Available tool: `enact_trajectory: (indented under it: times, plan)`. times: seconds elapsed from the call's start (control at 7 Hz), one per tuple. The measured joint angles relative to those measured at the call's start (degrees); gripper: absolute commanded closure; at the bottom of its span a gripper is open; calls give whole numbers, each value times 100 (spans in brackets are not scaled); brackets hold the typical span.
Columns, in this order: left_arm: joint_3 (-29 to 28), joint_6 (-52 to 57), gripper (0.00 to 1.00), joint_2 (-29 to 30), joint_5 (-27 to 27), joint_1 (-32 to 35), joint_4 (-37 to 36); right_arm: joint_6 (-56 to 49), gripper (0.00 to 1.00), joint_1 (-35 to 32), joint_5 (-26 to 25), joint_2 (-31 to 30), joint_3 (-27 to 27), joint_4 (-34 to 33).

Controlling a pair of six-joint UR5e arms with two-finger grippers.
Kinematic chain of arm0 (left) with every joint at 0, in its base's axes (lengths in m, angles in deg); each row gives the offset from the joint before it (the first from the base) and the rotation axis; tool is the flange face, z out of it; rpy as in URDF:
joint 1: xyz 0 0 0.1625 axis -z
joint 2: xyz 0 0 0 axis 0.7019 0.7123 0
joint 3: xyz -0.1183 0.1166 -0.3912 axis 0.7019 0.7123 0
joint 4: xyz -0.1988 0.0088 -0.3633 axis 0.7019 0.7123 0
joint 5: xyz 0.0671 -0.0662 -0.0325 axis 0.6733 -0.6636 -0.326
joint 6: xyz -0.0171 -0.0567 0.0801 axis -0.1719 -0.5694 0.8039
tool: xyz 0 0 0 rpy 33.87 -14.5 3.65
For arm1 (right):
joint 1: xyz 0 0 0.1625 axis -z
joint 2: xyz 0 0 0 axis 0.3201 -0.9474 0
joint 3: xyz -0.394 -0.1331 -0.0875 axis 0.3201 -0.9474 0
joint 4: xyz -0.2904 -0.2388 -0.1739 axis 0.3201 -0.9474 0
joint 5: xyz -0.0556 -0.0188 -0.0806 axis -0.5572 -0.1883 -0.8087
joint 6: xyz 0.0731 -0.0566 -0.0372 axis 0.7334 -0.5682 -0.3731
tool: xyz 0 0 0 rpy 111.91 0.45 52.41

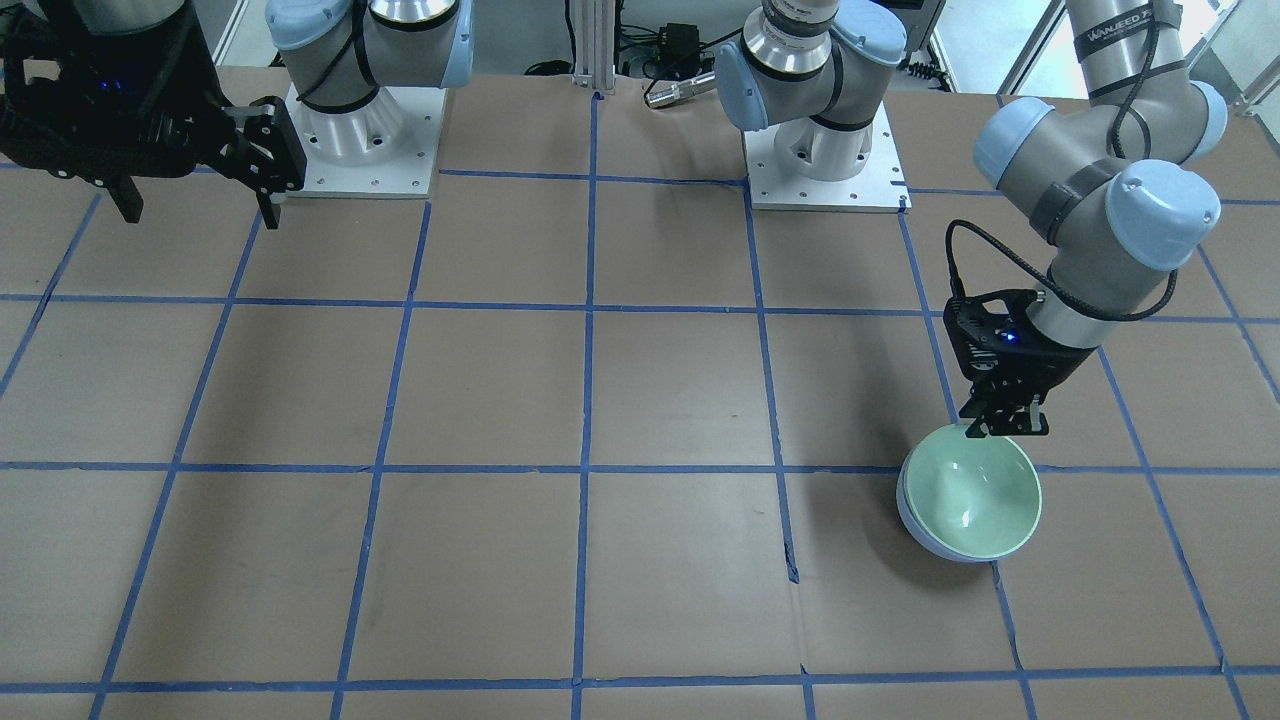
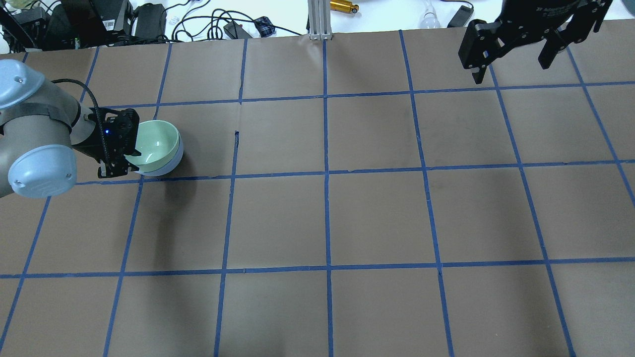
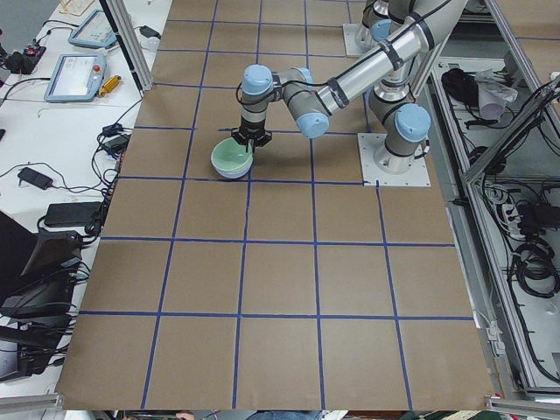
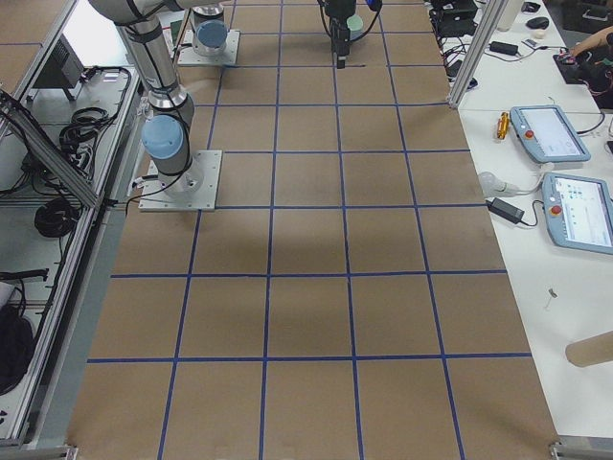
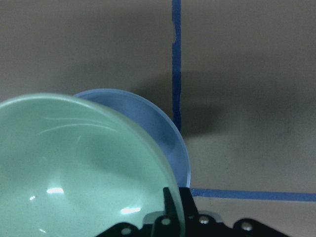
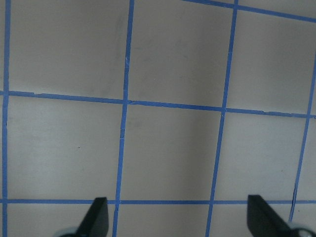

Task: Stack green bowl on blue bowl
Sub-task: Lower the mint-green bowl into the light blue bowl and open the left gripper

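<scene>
The green bowl [image 1: 970, 500] rests tilted inside the blue bowl [image 1: 912, 525] at the table's left side; only the blue bowl's outer wall shows under it. My left gripper [image 1: 1005, 428] is opening at the green bowl's rim on the robot's side. In the overhead view the green bowl [image 2: 155, 143] sits in the blue bowl [image 2: 171, 164], with the left gripper [image 2: 130, 161] at its rim. The left wrist view shows the green bowl [image 5: 74, 168] over the blue bowl [image 5: 148, 123]. My right gripper [image 1: 198, 205] is open and empty, high over the table's right side.
The brown table [image 2: 377, 218] carries a grid of blue tape. The two arm bases [image 1: 365, 140] [image 1: 825, 150] stand at the robot's edge. Cables and power bricks [image 2: 149, 17] lie past the far edge. The right wrist view shows only bare table [image 6: 168, 148].
</scene>
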Motion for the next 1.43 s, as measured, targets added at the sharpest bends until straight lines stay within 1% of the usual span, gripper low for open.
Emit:
enact_trajectory:
  times: [0.43, 0.71, 0.86, 1.0, 1.14, 1.29, 1.43]
  plan:
    - [-52, -193, 7, -86, 24, 0, 23, 0, 0, 0, 0, 0, 0, 0]
    - [-80, -904, 7, -251, 19, 41, 133, 0, 0, 0, 0, 0, 0, 0]
    - [-159, -1532, 7, -383, 2, 149, 324, 0, 0, 0, 0, 0, 0, 0]
    - [-391, -2371, 7, -510, -15, 385, 711, 0, 0, 0, 0, 0, 0, 0]
    - [-743, -3289, 7, -596, -17, 661, 1268, 0, 0, 0, 0, 0, 0, 0]
    - [-1115, -4272, 4, -650, -3, 913, 1831, 0, 0, 0, 0, 0, 0, 0]
    - [-1381, -5285, 2, -698, 13, 1140, 2189, 0, 0, 0, 0, 0, 0, 0]
